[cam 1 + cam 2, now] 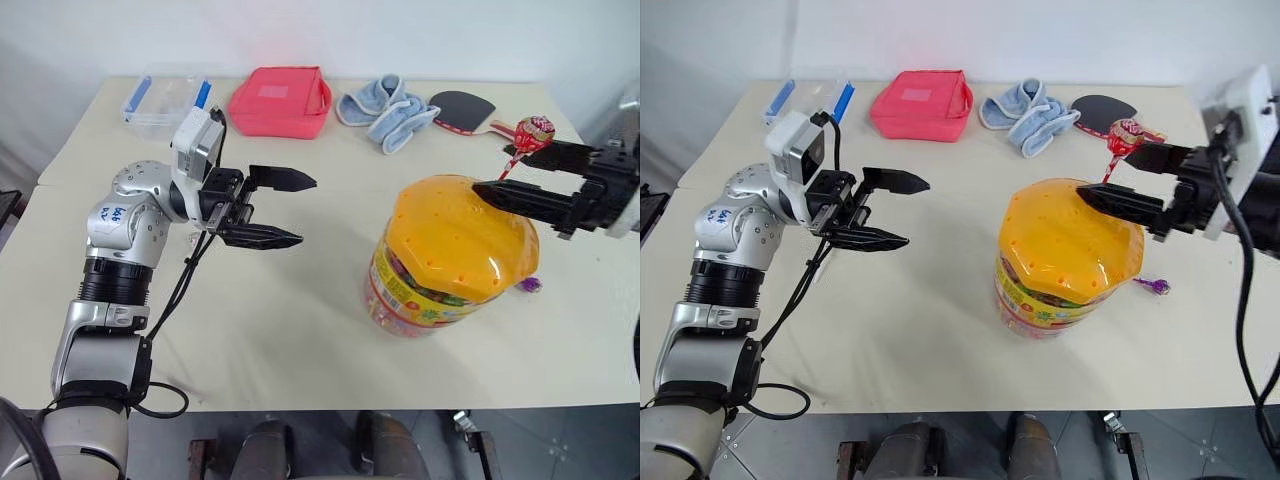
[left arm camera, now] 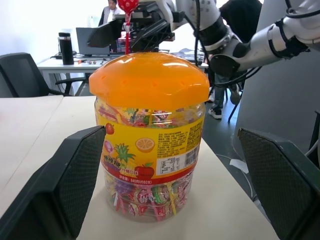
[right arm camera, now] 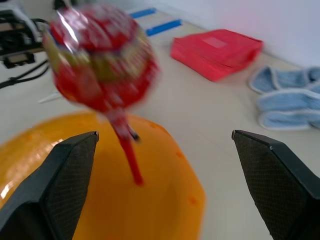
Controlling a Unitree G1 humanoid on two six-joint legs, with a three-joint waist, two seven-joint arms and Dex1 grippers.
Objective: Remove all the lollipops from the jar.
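Jar stands upright on the table, orange lid on, right of centre. One red lollipop stands with its stick in a hole near the lid's far right edge. A purple lollipop lies on the table just beside the jar's right side.

Right gripper hangs level at the lid's far right edge, jaws wide apart, the red stick between them, not clamped. Left gripper hovers level, well apart from the jar on its left, jaws spread, holding nothing.

Risks, as judged:
- Closing off-centre could bend the thin stick, or pinch the wrapper and slip.
- The lower right finger sits close over the lid; a low approach could shove the unbraced jar.
- A skewed pull could jam the stick in its hole and lift or tip the jar.
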